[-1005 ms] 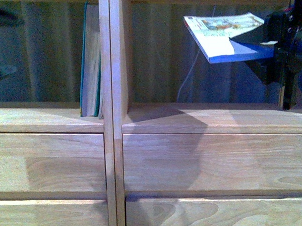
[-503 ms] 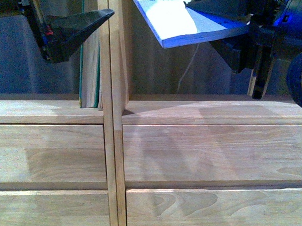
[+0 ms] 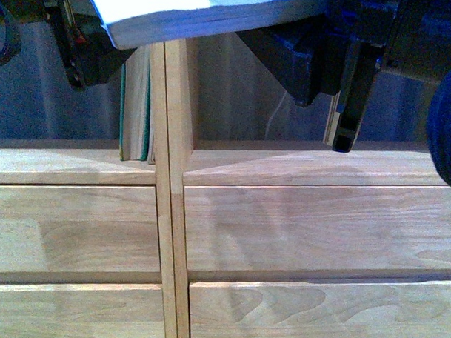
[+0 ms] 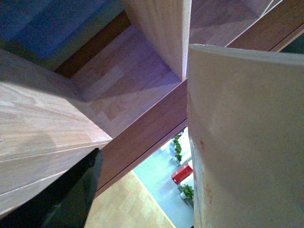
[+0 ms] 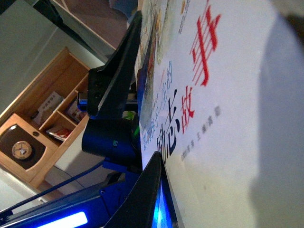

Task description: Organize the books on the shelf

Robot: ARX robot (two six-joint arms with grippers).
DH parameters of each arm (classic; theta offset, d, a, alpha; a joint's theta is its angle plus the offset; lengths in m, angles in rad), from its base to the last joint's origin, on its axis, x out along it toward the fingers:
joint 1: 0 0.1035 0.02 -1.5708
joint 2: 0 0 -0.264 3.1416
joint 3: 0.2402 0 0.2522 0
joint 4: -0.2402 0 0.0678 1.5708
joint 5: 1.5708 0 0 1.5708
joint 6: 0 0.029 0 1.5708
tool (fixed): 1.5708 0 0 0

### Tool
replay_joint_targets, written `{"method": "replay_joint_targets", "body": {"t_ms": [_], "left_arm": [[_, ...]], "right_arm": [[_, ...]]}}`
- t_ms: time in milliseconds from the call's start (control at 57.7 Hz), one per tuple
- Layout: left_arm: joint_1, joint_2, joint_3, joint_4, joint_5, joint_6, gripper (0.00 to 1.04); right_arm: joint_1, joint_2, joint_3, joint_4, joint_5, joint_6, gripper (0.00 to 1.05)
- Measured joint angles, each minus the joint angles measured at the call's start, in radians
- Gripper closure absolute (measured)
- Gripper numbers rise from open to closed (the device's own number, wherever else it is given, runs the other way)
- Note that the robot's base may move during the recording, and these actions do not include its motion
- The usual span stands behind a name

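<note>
**Paperback held aloft before a wooden shelf**

The shelf (image 3: 168,234) fills the front view. It is light wood, with an upright divider splitting it into two columns. Open compartments sit above and plain drawers (image 3: 320,228) below.

The left compartment holds one teal book (image 3: 135,106), standing upright against the divider.

The paperback (image 3: 194,16) is outside the shelf, at the top of the front view. It lies nearly flat with its pale page edge toward the camera, crossing in front of the divider.

The right gripper (image 5: 148,85) reaches in from the upper right and pinches the paperback. Its wrist view shows a dark finger on each side of the book's edge, beside a white cover with red and black lettering.

The left gripper (image 3: 89,53) hangs at the upper left, near the teal book. Its wrist view shows only one dark finger (image 4: 71,199), so I cannot tell whether it is spread or closed.
</note>
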State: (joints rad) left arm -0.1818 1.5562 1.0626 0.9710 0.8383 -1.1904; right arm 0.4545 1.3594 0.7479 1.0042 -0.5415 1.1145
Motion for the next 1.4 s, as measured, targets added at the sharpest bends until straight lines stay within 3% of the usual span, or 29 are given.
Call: {"method": "replay_joint_targets", "body": {"t_ms": [173,399,468,572,711,832,1005,1144,1404], "left_arm": [[0.000,-0.014,-0.006,0.047,-0.014,0.010,0.47],[0.003,-0.026,-0.021,0.074,-0.058,0.005,0.78],[0.019,-0.040,-0.032,0.087,-0.067,-0.003,0.88],[0.057,-0.078,-0.049,0.098,-0.085,0.004,0.88],[0.134,-0.127,-0.063,0.117,-0.100,0.013,0.88],[0.229,-0.158,-0.064,0.106,-0.109,0.061,0.88],[0.337,-0.134,-0.028,-0.089,-0.188,0.321,0.88],[0.351,-0.034,0.067,-0.175,-0.305,0.600,0.88],[0.293,0.190,0.279,-0.172,-0.500,1.065,0.88]], "right_arm": [[0.016,-0.011,0.000,-0.014,0.005,-0.038,0.88],[0.031,-0.027,0.000,-0.045,-0.039,-0.077,0.56],[0.007,-0.027,0.001,-0.060,-0.035,-0.093,0.42],[-0.069,-0.027,0.001,-0.071,-0.035,-0.097,0.23],[-0.183,-0.025,0.001,-0.107,-0.028,-0.103,0.05],[-0.304,-0.022,0.003,-0.174,-0.019,-0.134,0.07],[-0.486,-0.029,0.006,-0.231,-0.051,-0.169,0.07],[-0.595,-0.085,0.006,-0.234,-0.112,-0.167,0.07],[-0.697,-0.299,-0.070,-0.186,-0.214,-0.142,0.07]]}}
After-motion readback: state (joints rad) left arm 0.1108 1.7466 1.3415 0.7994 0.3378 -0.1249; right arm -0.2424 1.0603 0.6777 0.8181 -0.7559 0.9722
